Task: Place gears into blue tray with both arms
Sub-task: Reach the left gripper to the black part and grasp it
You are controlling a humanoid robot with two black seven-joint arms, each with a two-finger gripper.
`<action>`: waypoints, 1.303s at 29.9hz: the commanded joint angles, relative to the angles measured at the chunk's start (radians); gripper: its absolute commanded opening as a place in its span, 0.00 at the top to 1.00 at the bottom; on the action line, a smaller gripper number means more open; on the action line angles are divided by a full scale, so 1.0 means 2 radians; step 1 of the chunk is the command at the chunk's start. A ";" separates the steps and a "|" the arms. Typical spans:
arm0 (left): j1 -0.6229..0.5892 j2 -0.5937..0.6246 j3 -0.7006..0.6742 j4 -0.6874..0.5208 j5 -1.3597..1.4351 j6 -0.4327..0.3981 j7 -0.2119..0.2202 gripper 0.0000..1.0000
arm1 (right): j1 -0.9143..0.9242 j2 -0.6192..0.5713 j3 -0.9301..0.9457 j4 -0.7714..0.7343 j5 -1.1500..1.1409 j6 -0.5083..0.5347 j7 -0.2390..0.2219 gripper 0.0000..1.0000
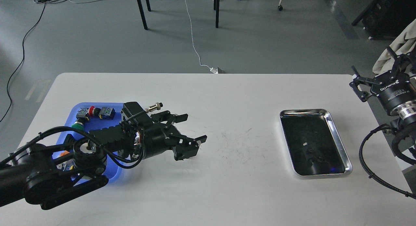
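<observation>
Head view. Item: gears, not positively identified. A few small dark specks and one pale fleck show on the dark bottom of the steel tray at the right of the bench; they are reflections, not gears. No gear is seen between any fingers.

Item: blue tray, rectangular, rounded corners, raised rim, at the left of the bench, well apart from the steel tray. Its lower half is hidden behind the left arm. Contents visible at the far end: push-button switches with red and green caps.

Item: left gripper, just beside the blue tray's right edge, above bare bench, pointing right. Fingers spread apart, holding nothing.

Item: right gripper, raised at the right edge of the bench, clear of the steel tray. Fingers appear released and empty.

Step in hand, as judged: placing done, both arms free. The next move is for the left arm to draw back toward the lower left while the right arm stays still, since the parts already lie in the blue tray.
</observation>
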 commanded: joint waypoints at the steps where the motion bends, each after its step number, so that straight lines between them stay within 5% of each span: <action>1: 0.023 -0.017 -0.001 0.026 0.065 0.006 0.003 0.03 | 0.003 0.000 -0.002 -0.001 0.000 0.000 0.000 0.05; 19: 0.085 -0.054 -0.002 0.087 0.079 0.035 0.002 0.12 | 0.004 -0.005 -0.003 -0.003 0.000 0.000 0.000 0.05; 25: 0.086 -0.057 -0.001 0.106 0.079 0.035 0.002 0.24 | 0.005 -0.006 -0.003 -0.003 0.000 0.000 0.000 0.05; 29: 0.086 -0.059 -0.001 0.117 0.079 0.036 0.002 0.41 | 0.006 -0.006 -0.004 -0.003 -0.001 0.000 -0.001 0.05; 39: 0.089 -0.061 -0.001 0.123 0.079 0.036 0.002 0.59 | 0.006 -0.006 -0.005 -0.002 -0.001 0.000 -0.001 0.05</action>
